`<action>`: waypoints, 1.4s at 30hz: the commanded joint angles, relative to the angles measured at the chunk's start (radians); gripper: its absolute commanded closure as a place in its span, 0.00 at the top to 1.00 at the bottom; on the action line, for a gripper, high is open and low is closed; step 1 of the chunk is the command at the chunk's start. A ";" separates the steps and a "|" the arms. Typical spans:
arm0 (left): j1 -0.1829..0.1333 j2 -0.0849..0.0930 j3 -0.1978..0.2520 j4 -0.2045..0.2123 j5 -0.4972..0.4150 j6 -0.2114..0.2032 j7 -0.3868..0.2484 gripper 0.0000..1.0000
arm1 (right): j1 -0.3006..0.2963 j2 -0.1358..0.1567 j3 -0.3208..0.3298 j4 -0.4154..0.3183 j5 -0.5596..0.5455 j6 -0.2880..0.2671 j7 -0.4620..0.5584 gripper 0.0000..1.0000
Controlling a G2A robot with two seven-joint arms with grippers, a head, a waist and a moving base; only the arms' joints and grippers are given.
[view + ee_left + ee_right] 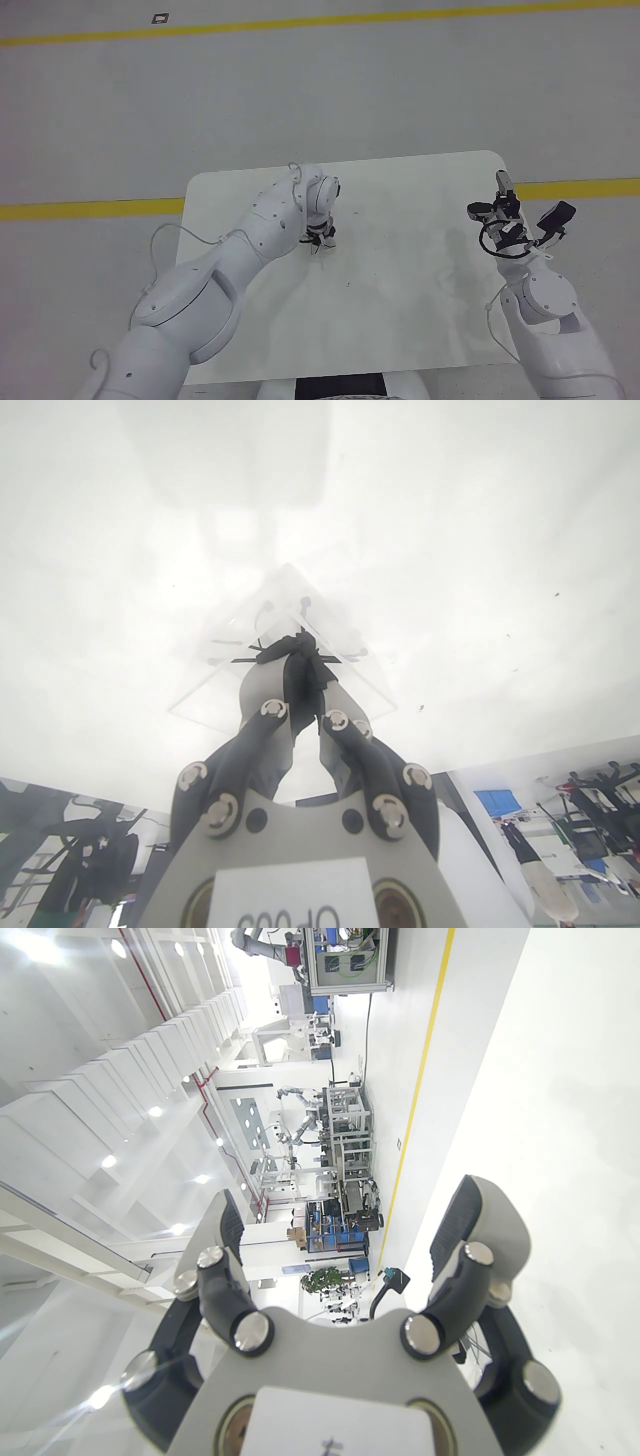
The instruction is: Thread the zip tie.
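Note:
A thin black zip tie lies across a small clear plate resting on the white table. My left gripper points down at the plate, its fingers pressed together on the tie's middle, with the strip sticking out on both sides. From above, the left gripper is near the table's centre-left. More short black tie pieces sit on the plate beyond the fingertips. My right gripper stands open and holds nothing, raised at the table's right edge and aimed away from the table.
The table's rounded far-right corner lies just behind the right arm. A yellow floor line runs past the table on both sides. Bare tabletop stretches between the two arms.

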 commanded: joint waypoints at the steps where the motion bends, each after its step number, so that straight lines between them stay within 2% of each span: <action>1: -0.001 -0.002 0.002 0.007 -0.003 -0.005 -0.001 0.31 | 0.000 0.000 0.000 0.000 0.000 0.000 0.000 1.00; 5: -0.004 -0.007 0.006 0.023 -0.012 -0.015 0.001 0.31 | 0.000 0.000 0.000 0.000 0.000 0.000 0.000 1.00; 19: -0.011 -0.031 0.024 0.083 -0.039 -0.040 0.015 0.18 | 0.000 0.000 0.000 0.000 0.000 0.000 0.000 1.00; 27: -0.014 -0.047 0.036 0.122 -0.052 -0.055 0.023 0.14 | 0.000 0.000 0.000 0.000 0.000 0.000 0.000 1.00; 30: -0.017 -0.053 0.040 0.136 -0.056 -0.061 0.027 0.09 | 0.000 0.000 0.000 0.000 0.000 0.000 0.000 1.00; 32: -0.018 -0.056 0.042 0.146 -0.060 -0.064 0.030 0.00 | 0.000 0.000 0.000 0.000 0.000 0.000 0.000 1.00; 42: -0.031 -0.069 0.049 0.179 -0.073 -0.069 0.040 0.00 | 0.000 0.000 0.000 0.000 0.000 0.000 0.000 1.00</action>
